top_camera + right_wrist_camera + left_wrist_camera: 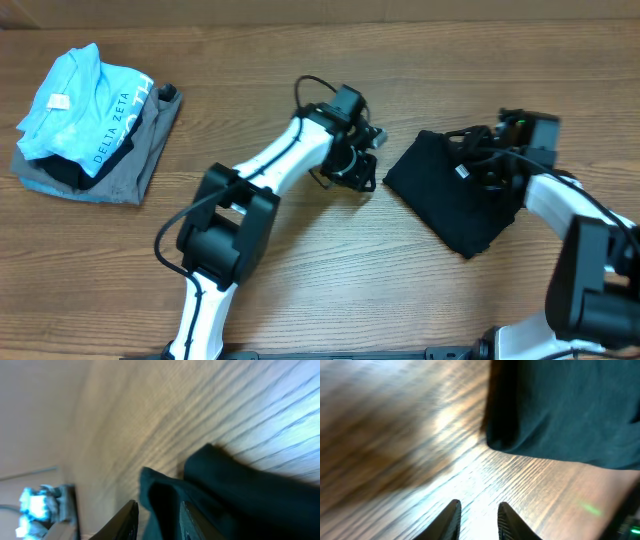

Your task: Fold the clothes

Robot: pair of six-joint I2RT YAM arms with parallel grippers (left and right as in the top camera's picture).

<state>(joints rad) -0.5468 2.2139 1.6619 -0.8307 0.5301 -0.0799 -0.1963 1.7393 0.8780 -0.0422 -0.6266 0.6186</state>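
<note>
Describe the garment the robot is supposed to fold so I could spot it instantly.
On the wooden table, look to the right half, far from the heap at the left. A black T-shirt lies there as a dark diamond shape. Unlike the light blue lettered shirt and grey garment, it is plain black with a small white tag.

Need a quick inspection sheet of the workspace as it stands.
Surface: wooden table.
Job's things: black T-shirt, partly folded, white tag showing.
Clutter: light blue DELTA ZETA shirt atop grey garment, far left.
Grippers: left gripper open over bare wood beside the T-shirt; right gripper at the T-shirt's fold, grip unclear.
Cables: black cable looping off left arm.
Surroundings: nothing seen.
</note>
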